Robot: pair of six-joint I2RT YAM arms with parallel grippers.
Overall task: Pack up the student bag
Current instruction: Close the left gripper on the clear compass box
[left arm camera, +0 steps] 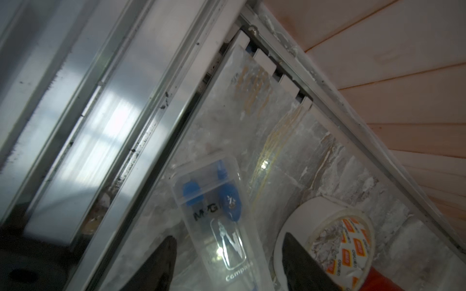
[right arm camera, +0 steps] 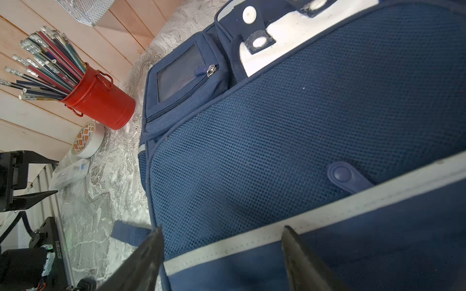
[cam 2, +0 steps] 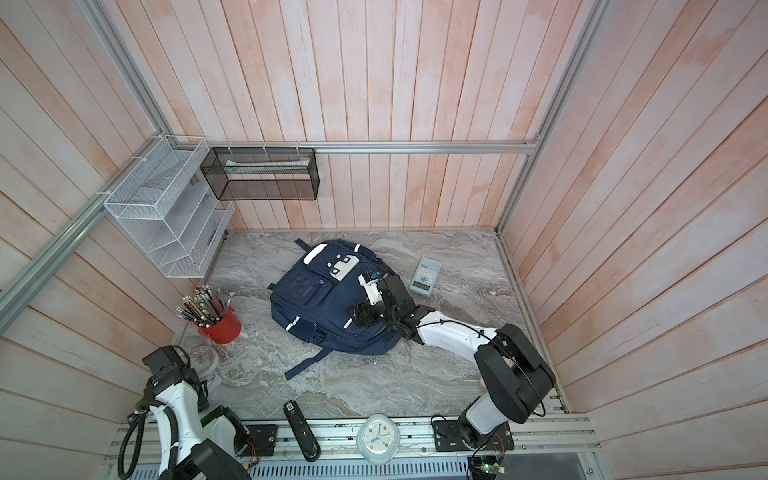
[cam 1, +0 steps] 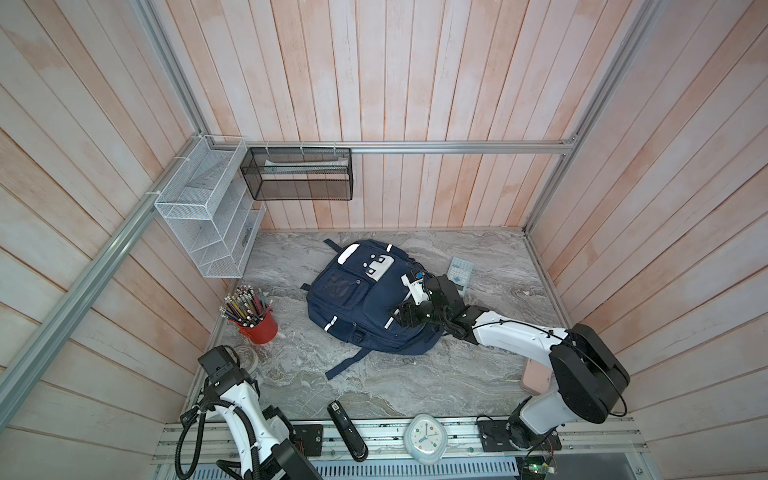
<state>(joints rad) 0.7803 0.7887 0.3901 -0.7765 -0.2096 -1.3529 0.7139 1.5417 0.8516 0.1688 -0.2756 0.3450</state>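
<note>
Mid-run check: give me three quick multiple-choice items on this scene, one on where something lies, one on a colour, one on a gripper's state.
1. Where is the calculator relative to the student bag?
A. on top of it
B. on the table beside it, toward the right arm
C. tucked under it

2. What colour is the bucket that holds the pencils?
A. green
B. yellow
C. red

3. How does the left gripper stand?
A. open, jaws either side of the clear compass box
B. shut on the calculator
C. shut on nothing

Answers:
1 B: it lies flat on the marble, apart from the bag.
2 C: the bucket is plainly red.
3 A: the left wrist view shows a gap on each side of the box.
</note>
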